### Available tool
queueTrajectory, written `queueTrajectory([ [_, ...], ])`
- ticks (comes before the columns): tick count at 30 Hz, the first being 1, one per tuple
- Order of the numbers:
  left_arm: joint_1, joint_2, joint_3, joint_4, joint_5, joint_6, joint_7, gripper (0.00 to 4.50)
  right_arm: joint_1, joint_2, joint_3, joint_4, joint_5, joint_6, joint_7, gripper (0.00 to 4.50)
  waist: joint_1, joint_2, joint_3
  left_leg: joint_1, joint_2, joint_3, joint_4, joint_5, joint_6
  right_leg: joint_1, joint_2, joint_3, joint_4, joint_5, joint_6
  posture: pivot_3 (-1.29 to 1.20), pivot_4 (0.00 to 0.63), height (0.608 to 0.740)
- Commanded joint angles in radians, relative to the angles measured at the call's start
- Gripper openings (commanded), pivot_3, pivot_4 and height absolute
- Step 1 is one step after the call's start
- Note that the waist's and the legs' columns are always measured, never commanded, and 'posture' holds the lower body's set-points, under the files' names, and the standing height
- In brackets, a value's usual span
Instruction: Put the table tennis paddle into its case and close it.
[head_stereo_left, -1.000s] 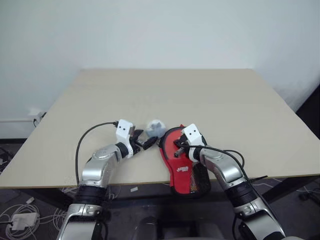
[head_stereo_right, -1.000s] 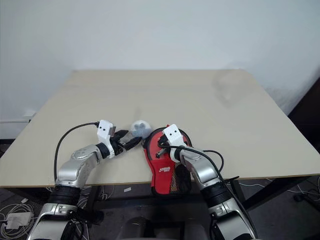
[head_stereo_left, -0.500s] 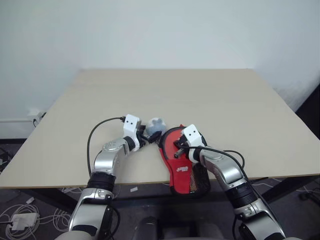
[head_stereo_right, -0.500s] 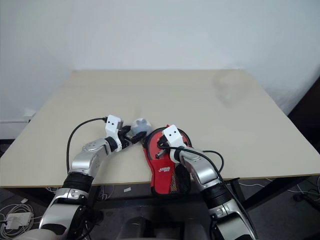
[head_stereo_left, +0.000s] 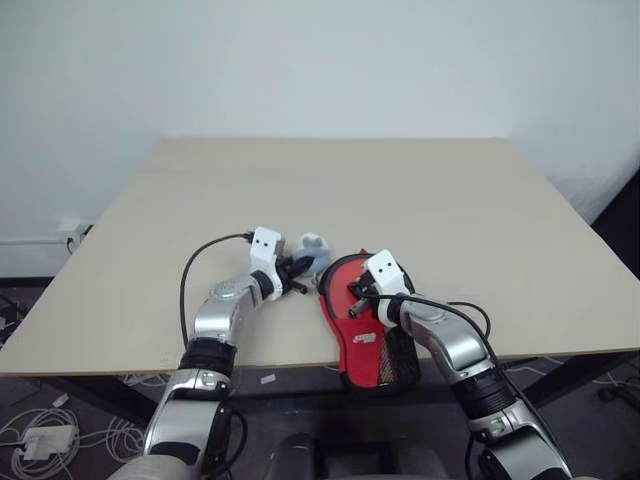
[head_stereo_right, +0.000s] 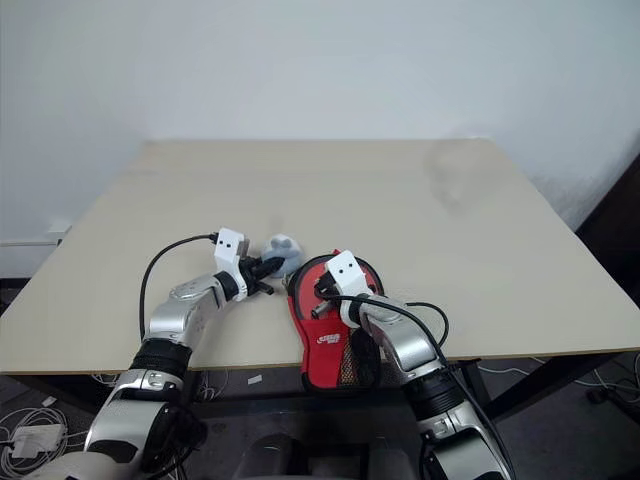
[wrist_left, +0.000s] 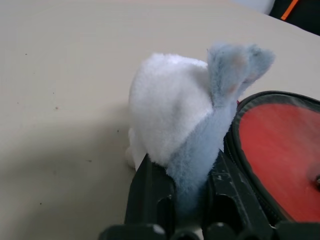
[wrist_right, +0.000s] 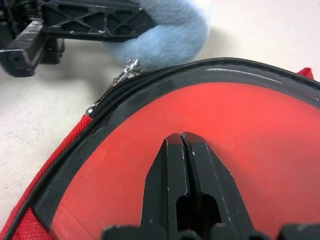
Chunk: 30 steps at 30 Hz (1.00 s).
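The left end effector (wrist_left: 187, 200) has just clamped onto the blue-and-white plush charm (wrist_left: 185, 125) that hangs from the zipper of the case (head_stereo_left: 365, 325). A second ago its fingers stood wide apart, short of the charm; it has since pushed in toward the case, and the fingers (wrist_left: 150, 192) now squeeze the blue fur between them. In the right wrist view a small metal chain (wrist_right: 120, 80) runs from the plush to the black zipper trim, so this grip is probably the handle for pulling the zipper round.

The right end effector (wrist_right: 182, 150) has its fingers pressed together and has not moved; its tips rest on the red face of the table tennis paddle (wrist_right: 210, 145), which lies inside the open case, ringed by the black lining and zipper edge. The case sits at the near edge of the desk (head_stereo_left: 420, 190), at about 6 o'clock, with its mesh handle end hanging over the edge. The plush lies just beside the case's rounded head, at about 10 o'clock from it.

By my reading the paddle is already in and closing is what remains. With the pull gripped and the other arm pinning the paddle, the zip can likely be drawn shut next; the soft fur may slip.
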<state>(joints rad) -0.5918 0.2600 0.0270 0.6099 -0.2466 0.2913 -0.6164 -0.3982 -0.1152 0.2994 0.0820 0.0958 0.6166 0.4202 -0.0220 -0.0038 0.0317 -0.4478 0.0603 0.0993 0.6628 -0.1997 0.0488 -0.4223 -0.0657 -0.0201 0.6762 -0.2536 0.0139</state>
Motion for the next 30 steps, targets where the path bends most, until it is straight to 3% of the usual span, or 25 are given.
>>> queueTrajectory([
  [1,-0.111,-0.009,0.012,0.052,0.019,-0.037,0.022,0.12,0.012,-0.004,0.015,-0.009,-0.010,0.027,0.009,0.00,0.001,0.000,0.000,0.000,0.000,0.000,0.000,0.000,0.000,0.000,0.000,0.000,0.000,0.000,0.000,0.00,0.000,0.698],
  [19,-0.394,-0.089,-0.003,0.385,0.109,-0.130,0.000,0.12,0.031,-0.004,0.030,-0.026,-0.012,0.053,0.008,0.00,-0.001,-0.001,0.000,-0.001,-0.001,-0.001,0.001,0.000,0.001,0.000,0.000,-0.001,0.000,-0.001,0.002,0.00,0.000,0.698],
  [30,-0.480,-0.147,-0.005,0.562,0.178,-0.161,0.140,0.12,0.041,-0.015,0.038,-0.040,-0.012,0.069,0.017,0.00,-0.001,-0.001,0.000,-0.001,-0.002,-0.002,0.002,0.000,0.001,0.001,0.000,-0.001,0.000,-0.001,0.003,0.00,0.000,0.698],
])
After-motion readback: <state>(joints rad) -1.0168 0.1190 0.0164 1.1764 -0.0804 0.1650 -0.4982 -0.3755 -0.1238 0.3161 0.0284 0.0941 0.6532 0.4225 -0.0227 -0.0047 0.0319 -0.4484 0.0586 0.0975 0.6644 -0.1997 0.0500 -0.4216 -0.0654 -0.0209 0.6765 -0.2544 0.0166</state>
